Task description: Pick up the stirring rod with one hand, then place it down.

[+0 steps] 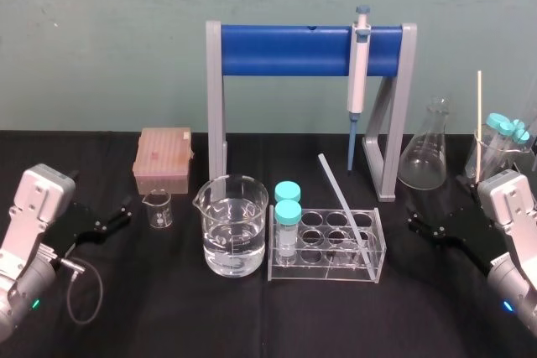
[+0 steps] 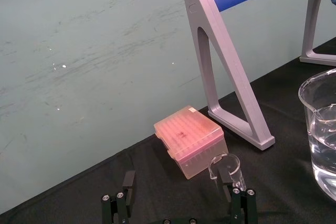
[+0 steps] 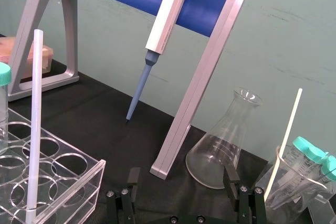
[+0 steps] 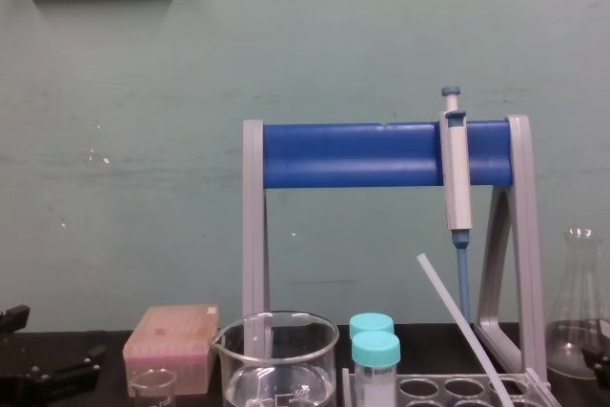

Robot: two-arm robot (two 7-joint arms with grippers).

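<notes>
The stirring rod (image 1: 342, 203) is a thin translucent whitish rod. It leans in the clear test tube rack (image 1: 323, 277) at the table's middle, its top tilted back and left. It also appears in the right wrist view (image 3: 34, 129) and the chest view (image 4: 462, 326). My right gripper (image 1: 422, 225) (image 3: 181, 192) rests low on the black table to the right of the rack, open and empty, apart from the rod. My left gripper (image 1: 117, 215) is parked at the far left, open, with a small beaker (image 2: 226, 167) just ahead of it (image 2: 181, 203).
A large beaker of water (image 1: 233, 232) stands left of the rack, which holds two teal-capped tubes (image 1: 288, 215). A pink tip box (image 1: 162, 159) sits back left. A pipette (image 1: 358, 64) hangs on the blue stand (image 1: 285, 49). A conical flask (image 1: 424, 157) and a beaker with tubes (image 1: 499, 144) stand right.
</notes>
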